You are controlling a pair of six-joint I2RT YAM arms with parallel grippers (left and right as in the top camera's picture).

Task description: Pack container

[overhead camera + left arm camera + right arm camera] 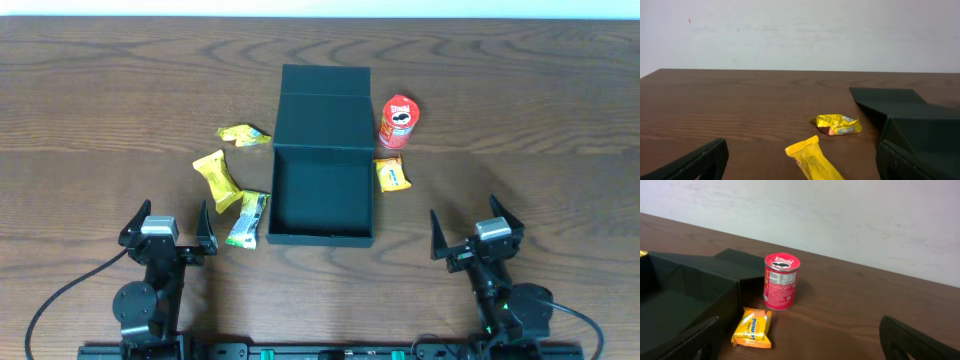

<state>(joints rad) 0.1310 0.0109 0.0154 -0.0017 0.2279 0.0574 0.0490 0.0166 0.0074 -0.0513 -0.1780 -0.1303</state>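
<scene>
The dark teal container (285, 238) stands open and empty at the table's middle, its flap lid (325, 105) laid back. It also shows in the left wrist view (920, 130) and the right wrist view (670, 305). Left of it lie three snack packets: one yellow (245, 135) (839, 124), one long yellow (218, 180) (815, 160), one green-white (248, 218). To its right are an orange packet (393, 174) (753, 327) and a red chip can (398, 122) (781, 281). My left gripper (168, 228) and right gripper (478, 228) are open and empty near the front edge.
The wooden table (520, 120) stretches wide on both sides of the box. A pale wall (865, 225) stands behind the table's far edge. Black cables (60, 300) run from both arm bases at the front.
</scene>
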